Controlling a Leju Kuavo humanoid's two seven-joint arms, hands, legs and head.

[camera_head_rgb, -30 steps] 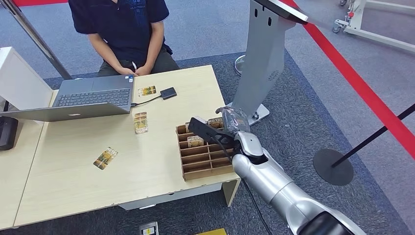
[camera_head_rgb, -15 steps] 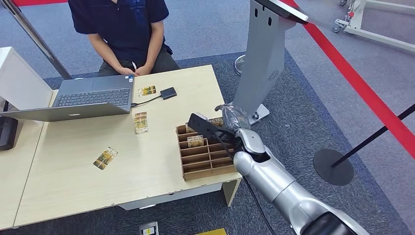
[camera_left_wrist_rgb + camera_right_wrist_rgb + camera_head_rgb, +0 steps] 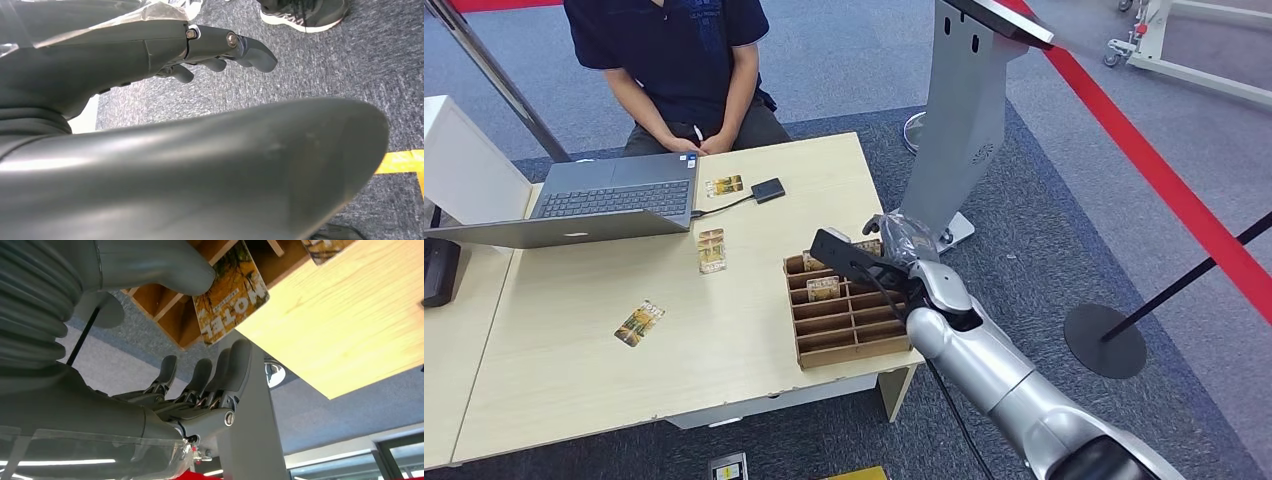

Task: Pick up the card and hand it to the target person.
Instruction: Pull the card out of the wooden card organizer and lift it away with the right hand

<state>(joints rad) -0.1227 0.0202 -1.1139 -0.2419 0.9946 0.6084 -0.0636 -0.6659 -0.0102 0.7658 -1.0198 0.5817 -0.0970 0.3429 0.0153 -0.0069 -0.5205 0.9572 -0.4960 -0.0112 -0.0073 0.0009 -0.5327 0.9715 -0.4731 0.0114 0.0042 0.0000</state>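
Wooden organiser [image 3: 844, 325] slots are being approached by the right hand [image 3: 894, 240] (fingers apart, nothing held); next, the standing card [image 3: 231, 292] must be pinched.

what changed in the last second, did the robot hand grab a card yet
No grab yet. The right robot hand has edged slightly toward the far end of the wooden card rack, its fingers apart beside the "MOTEL" card standing in a slot. The loose cards on the table, the laptop and the seated person stayed as they were.
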